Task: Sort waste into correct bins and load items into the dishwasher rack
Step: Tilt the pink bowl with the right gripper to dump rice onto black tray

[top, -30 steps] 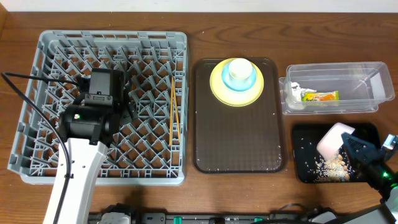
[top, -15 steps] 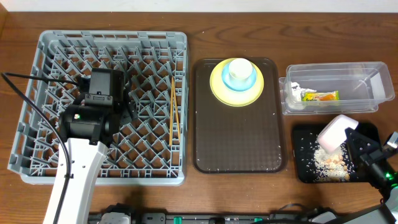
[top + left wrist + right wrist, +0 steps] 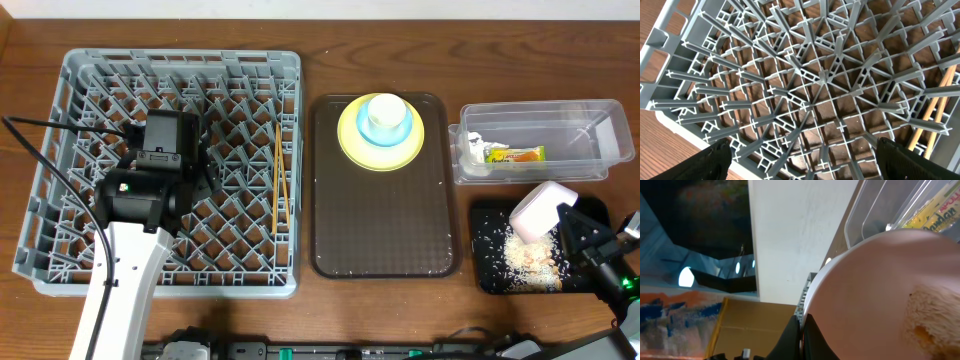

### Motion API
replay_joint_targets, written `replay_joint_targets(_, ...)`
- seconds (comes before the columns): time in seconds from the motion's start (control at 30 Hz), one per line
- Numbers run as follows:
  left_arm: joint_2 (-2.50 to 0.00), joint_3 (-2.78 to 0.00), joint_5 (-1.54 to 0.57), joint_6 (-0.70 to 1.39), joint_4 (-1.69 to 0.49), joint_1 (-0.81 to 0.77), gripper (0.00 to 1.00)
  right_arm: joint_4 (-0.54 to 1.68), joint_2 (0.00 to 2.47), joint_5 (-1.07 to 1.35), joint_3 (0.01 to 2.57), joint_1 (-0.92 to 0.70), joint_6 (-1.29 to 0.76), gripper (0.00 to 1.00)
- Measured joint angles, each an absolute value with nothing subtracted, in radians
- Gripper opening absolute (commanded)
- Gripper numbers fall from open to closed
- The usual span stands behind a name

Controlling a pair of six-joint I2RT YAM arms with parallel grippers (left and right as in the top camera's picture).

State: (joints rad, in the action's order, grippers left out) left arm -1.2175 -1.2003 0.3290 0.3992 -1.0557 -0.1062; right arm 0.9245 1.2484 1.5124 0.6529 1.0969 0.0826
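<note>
- Overhead, I see the grey rack point(image 3: 60, 230) on the left of the table point(image 3: 400, 310), with the chopsticks point(image 3: 278, 180) lying in it near its right side.
- My left arm point(image 3: 140, 195) hangs over the middle of the rack, touching nothing that I can see.
- The brown tray point(image 3: 385, 225) sits just right of the rack. The yellow plate point(image 3: 350, 140) is at its far end, and the blue cup point(image 3: 385, 118) stands on the plate.
- The clear tub point(image 3: 590, 140) at far right holds the wrapper point(image 3: 515, 154) and the napkin point(image 3: 472, 148).
- In front of it, the black tray point(image 3: 488, 250) carries a pile of pale scraps point(image 3: 530, 262).
- My right claw point(image 3: 566, 222) grips the white bowl point(image 3: 538, 210), which is tilted above the black tray.
- From the left wrist, the left claw point(image 3: 807, 160) is spread wide, with one dark fingertip in each lower corner and only rack pegs point(image 3: 820, 80) between them. The chopsticks point(image 3: 935, 107) show at the right edge.
- From the right wrist, the bowl point(image 3: 865, 290) fills the lower right of the view, its rim pinched by a dark finger point(image 3: 796, 332), so that claw is clenched on it.
- A crumbly smear clings inside the bowl. The tub point(image 3: 880, 210) and the wrapper point(image 3: 940, 210) sit beyond it.
</note>
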Motion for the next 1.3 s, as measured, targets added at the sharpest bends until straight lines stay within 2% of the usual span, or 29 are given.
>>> replay_joint_targets(0.33,-1.217,-1.200,0.329,0.399,-1.056,-0.106,0.93,0.896,1.248,1.519,0.653,1.097,0.028,0.01)
replay_joint_targets(0.47,-1.218,-1.200,0.329,0.399,-1.056,-0.106,0.93,0.974,1.248,1.520,0.652,1.097,0.003,0.01)
replay_joint_targets(1.13,-1.217,-1.200,0.329,0.399,-1.056,-0.106,0.93,0.868,1.248,1.526,0.651,1.097,-0.090,0.01)
replay_joint_targets(1.3,-1.217,-1.200,0.329,0.399,-1.056,-0.106,0.93,0.925,1.248,1.527,0.651,1.097,-0.109,0.01)
